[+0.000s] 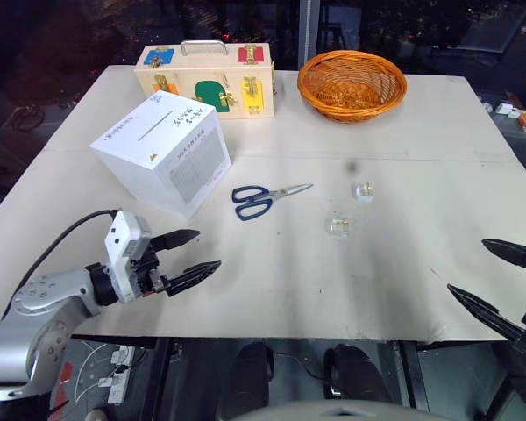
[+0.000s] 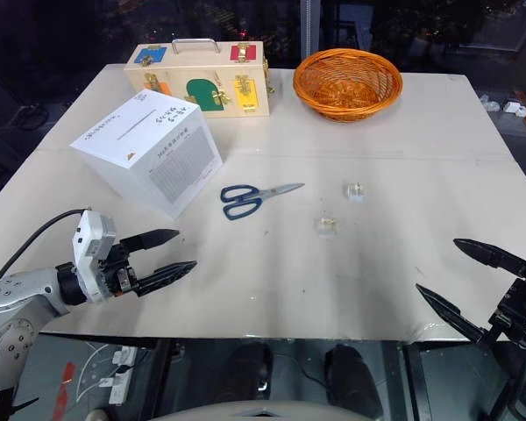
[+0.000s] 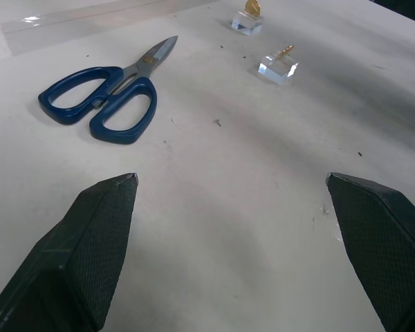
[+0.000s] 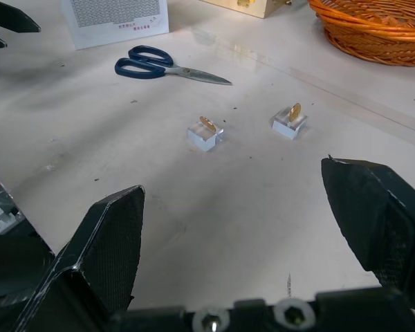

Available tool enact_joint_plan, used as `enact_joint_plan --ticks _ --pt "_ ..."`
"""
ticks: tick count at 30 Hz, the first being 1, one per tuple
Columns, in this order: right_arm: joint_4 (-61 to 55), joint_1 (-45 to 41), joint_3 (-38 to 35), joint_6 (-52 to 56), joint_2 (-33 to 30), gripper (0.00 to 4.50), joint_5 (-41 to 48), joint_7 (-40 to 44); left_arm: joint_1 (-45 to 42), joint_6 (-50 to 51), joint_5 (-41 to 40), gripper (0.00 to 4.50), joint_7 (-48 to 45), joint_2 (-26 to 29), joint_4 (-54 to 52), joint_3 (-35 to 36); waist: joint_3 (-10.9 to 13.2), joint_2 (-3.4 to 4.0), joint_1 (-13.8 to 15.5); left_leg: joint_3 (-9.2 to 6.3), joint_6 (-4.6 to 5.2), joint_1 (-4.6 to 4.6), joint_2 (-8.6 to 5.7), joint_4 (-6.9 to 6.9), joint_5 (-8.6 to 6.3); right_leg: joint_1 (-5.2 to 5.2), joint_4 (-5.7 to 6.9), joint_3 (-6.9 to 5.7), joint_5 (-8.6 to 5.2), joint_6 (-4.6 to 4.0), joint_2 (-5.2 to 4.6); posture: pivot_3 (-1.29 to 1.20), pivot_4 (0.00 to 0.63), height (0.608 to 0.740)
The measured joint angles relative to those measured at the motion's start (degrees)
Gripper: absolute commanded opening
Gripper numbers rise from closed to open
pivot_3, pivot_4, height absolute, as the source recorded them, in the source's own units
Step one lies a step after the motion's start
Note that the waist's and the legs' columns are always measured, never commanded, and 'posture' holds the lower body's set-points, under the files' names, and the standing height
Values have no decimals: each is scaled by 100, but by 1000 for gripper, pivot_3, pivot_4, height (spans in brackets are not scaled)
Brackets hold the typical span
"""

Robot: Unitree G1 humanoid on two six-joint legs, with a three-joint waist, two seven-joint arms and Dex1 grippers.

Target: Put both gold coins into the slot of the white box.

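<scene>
Both claws empty, nothing picked up yet. My left claw [image 1: 188, 254] hovers low over the near left of the tabletop [image 1: 421, 167], black textured fingers [image 3: 97, 235] spread wide, aimed toward the scissors [image 1: 265, 199]. My right claw [image 2: 463, 282] hangs at the near right edge, jaws equally wide, holding nothing. The two gold coins sit mid-table, near each other and well apart from both claws: one [image 4: 207, 124] nearer me, the other [image 4: 294, 111] farther back toward the basket [image 1: 351, 83]. Each stands on edge in a small clear block, a glassy cube [image 4: 203, 136]; I judge the stands are there to lift the thin discs off the flat surface so a fingertip pinch can catch the rim. The white box [image 1: 161, 151] rests left of centre, turned corner-on to me, matte cardboard with grey print on its side; the slot [image 1: 152, 124] runs as a thin dark line across its top face, facing up and unobstructed. Scissors lie flat between box and coins, blue plastic loops, steel blades closed. Behind the box, a pale wooden case [image 1: 205, 79] with coloured latches; the basket is woven orange wicker, round. Tabletop is smooth, off-white, lightly scuffed. Next move, as I judge it: reach for a coin with the right claw.
</scene>
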Motion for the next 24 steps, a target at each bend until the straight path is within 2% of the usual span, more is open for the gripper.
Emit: enact_joint_plan --ticks 2,6,10,13,17,24 --pt "0 -29 3 -31 3 4500 -23 -7 -67 25 4 4454 26 -2 11 -36 0 0 2 0 0 0 0 0 0 0 -1 0 0 0 0 0 150 726" --pt "-314 -469 496 -109 -141 4500 -76 -239 -2439 693 179 4454 816 -204 -137 -1269 1 -15 195 -32 2 -3 -11 21 3 20 8 -22 -5 22 4 0 150 726" --pt "-575 -527 549 -20 -373 4500 121 -289 -3475 1599 217 4454 1179 -260 -196 -2092 -3 -9 79 -14 2 -4 -12 10 1 13 -2 2 10 25 5 0 150 726" --pt "-588 -639 546 47 -543 4500 259 -350 -4363 2166 416 4454 1496 -520 208 -2665 3 -18 60 -19 2 -13 -12 8 0 5 -3 -2 10 25 9 0 150 726" --pt "-662 -853 546 107 -657 4500 414 -504 -5248 2640 912 4454 1647 -584 849 -3435 5 -21 35 -16 2 -8 -13 7 0 6 -2 1 10 26 9 0 150 726" --pt "-708 -758 534 121 -624 4500 447 -609 -6121 2251 1939 4454 1057 -663 2779 -4550 7 -24 30 -17 2 -13 -14 9 0 3 -2 0 10 26 9 0 150 726"
